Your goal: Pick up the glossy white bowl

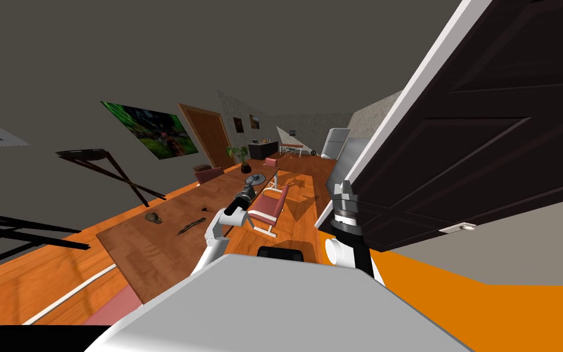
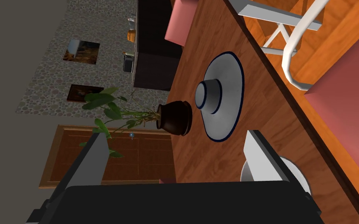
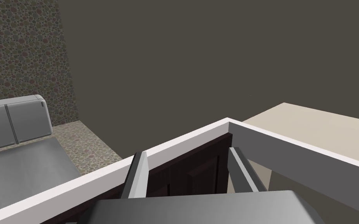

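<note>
On the long wooden table (image 1: 152, 244) my left gripper (image 2: 176, 155) stands open, low over the tabletop; the head view shows it (image 1: 246, 194) near the table's far end. A white rounded rim (image 2: 297, 173) peeks out from behind the finger (image 2: 262, 155) nearer the table's edge, mostly hidden by that finger and the gripper's body. Whether it is the bowl I cannot tell. Just beyond the fingertips lies an upturned pale grey bowl-shaped dish with a dark blue rim (image 2: 219, 97) (image 1: 254, 179). My right gripper (image 3: 190, 171) is open and raised beside a dark door (image 1: 488, 122).
A dark pot with a leafy plant (image 2: 175, 118) stands beside the blue-rimmed dish. A pink chair with a white frame (image 1: 268, 211) is at the table's side, and another (image 1: 208, 174) is across. Three small dark objects (image 1: 154, 217) (image 1: 190, 226) lie nearer on the table.
</note>
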You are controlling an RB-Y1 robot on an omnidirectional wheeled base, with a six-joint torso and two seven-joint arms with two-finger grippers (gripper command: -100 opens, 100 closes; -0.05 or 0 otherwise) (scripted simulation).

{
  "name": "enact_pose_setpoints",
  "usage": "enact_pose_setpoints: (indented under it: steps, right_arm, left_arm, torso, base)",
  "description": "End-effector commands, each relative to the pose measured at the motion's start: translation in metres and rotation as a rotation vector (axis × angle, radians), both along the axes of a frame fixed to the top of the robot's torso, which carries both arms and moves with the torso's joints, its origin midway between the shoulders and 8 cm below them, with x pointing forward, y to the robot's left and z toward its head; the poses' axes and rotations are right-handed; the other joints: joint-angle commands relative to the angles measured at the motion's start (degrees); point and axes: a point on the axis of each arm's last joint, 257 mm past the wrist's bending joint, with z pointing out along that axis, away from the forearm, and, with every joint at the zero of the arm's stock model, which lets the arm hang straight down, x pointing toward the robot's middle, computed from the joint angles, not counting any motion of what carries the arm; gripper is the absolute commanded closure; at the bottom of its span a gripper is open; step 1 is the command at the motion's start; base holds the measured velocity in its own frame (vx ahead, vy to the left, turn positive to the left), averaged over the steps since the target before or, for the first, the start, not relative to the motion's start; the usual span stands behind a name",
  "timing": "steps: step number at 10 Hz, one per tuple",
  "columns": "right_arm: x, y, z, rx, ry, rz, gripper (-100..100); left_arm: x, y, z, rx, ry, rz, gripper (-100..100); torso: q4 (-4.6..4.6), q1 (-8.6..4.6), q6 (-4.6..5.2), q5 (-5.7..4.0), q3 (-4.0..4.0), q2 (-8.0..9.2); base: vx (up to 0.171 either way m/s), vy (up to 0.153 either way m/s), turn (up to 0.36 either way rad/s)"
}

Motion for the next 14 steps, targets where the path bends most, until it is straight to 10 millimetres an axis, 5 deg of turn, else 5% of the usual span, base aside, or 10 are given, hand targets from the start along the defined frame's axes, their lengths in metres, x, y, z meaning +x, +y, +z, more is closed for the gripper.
enact_pose_setpoints:
  steps: [1, 14]
  right_arm:
    - [0.0, 0.0, 0.0, 0.0, 0.0, 0.0, 0]
    - [0.0, 0.0, 0.0, 0.0, 0.0, 0.0, 0]
  left_arm:
    - [0.003, 0.002, -0.011, -0.013, 0.047, 0.008, -100]
    - [-0.002, 0.016, -0.093, -0.062, 0.381, 0.074, -100]
  torso:
    - [0.0, 0.0, 0.0, 0.0, 0.0, 0.0]
    - [-0.02, 0.13, -0.01, 0.03, -0.04, -0.06]
  base:
    - [-0.002, 0.004, -0.066]
    - [0.003, 0.022, -0.031]
